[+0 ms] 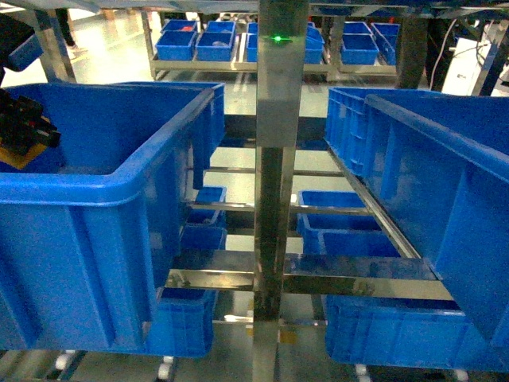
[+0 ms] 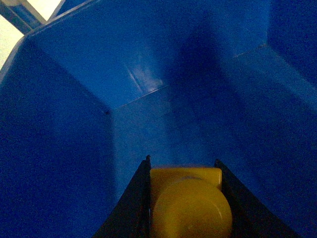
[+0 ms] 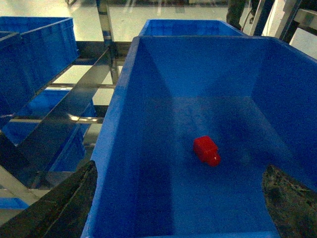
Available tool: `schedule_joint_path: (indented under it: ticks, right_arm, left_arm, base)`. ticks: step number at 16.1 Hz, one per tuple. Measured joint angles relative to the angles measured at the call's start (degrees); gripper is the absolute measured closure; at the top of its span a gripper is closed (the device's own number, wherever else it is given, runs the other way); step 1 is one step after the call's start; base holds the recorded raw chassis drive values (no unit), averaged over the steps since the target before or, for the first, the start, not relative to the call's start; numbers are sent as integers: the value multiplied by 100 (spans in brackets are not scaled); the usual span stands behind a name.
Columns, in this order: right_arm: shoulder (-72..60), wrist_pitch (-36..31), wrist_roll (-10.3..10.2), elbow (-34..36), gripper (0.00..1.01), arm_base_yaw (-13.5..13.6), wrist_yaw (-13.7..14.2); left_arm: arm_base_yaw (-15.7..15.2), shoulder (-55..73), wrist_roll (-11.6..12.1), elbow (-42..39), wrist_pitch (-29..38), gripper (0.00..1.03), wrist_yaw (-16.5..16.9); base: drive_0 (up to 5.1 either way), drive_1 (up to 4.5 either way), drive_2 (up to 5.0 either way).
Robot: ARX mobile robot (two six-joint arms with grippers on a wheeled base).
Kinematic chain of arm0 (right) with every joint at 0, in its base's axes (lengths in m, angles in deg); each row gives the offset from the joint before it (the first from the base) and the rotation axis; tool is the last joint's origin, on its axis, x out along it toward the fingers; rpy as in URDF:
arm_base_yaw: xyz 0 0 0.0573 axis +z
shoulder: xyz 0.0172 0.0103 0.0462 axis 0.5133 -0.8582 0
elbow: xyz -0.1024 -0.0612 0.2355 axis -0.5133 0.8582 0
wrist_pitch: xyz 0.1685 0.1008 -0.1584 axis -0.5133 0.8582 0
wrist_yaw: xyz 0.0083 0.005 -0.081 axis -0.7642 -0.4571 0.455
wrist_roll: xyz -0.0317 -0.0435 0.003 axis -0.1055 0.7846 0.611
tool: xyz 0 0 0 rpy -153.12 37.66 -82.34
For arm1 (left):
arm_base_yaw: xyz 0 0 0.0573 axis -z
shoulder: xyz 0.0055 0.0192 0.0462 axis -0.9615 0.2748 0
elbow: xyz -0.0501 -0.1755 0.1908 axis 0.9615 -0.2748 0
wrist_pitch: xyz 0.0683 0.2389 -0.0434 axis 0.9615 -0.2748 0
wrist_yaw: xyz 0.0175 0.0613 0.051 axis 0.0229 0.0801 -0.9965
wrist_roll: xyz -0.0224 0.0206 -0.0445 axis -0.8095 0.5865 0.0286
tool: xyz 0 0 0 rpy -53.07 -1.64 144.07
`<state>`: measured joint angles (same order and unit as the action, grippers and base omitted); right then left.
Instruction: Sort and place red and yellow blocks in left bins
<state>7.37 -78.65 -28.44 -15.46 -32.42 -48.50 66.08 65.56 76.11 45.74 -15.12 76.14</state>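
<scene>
The left hand, clenched on a glossy orange-yellow plastic brick with a raised round stud, hangs inside the big blue plastic bin on the left, above its bare floor; the small bright red plastic brick lies alone on the floor of the blue plastic bin on the right, below the right hand, whose dark fingers stand wide apart and released. The risk from here appears twofold: let go from this height, the smooth yellow brick could bounce or skid toward a wall, and the red brick sits low between steep walls, so a reach could clip the rim. Both bins rest on a steel rack, with more blue crates stacked across a pale workshop floor at the far side
</scene>
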Motion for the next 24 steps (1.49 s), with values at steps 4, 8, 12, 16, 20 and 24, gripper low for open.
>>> schedule_joint_path:
  ticks: [4, 8, 12, 16, 20, 24]
  right_arm:
    - [0, 0, 0, 0, 3, 0, 0]
    - [0, 0, 0, 0, 3, 0, 0]
    - [0, 0, 0, 0, 3, 0, -2]
    - [0, 0, 0, 0, 3, 0, 0]
    - [0, 0, 0, 0, 3, 0, 0]
    - [0, 0, 0, 0, 3, 0, -2]
  left_arm:
    - [4, 0, 142, -70, 48, 77, -20]
    - [7, 0, 144, -70, 46, 77, -20]
    - [7, 0, 144, -70, 46, 77, -20]
    - [7, 0, 142, -70, 46, 74, -17]
    - [7, 0, 144, -70, 46, 28, -20]
    - [7, 0, 149, -70, 48, 5, -20]
  base:
    - [0, 0, 0]
    - [0, 0, 0]
    - [0, 0, 0]
    - [0, 0, 0]
    - [0, 0, 0]
    - [0, 0, 0]
